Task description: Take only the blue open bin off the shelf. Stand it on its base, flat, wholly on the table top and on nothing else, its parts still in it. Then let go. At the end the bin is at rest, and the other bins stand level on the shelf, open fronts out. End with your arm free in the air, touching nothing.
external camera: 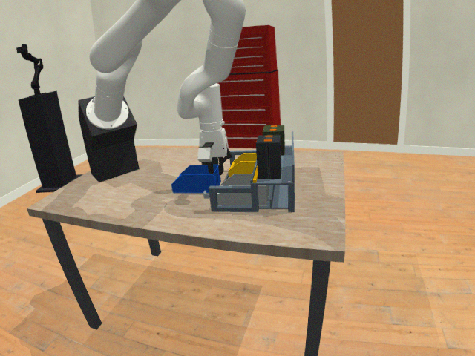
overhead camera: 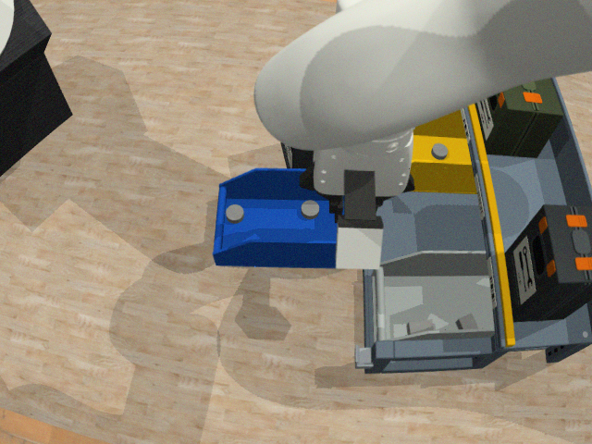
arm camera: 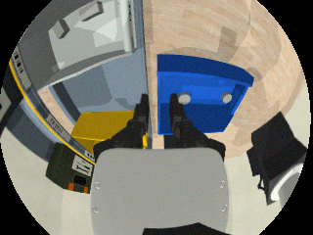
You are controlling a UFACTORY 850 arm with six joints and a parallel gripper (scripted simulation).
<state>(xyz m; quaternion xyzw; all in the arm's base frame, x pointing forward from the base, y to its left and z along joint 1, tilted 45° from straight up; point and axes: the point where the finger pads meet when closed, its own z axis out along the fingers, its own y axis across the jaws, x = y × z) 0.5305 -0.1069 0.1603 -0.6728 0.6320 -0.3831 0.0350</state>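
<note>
Red cabinet (external camera: 251,90), apparently with drawers, stands behind.
</note>
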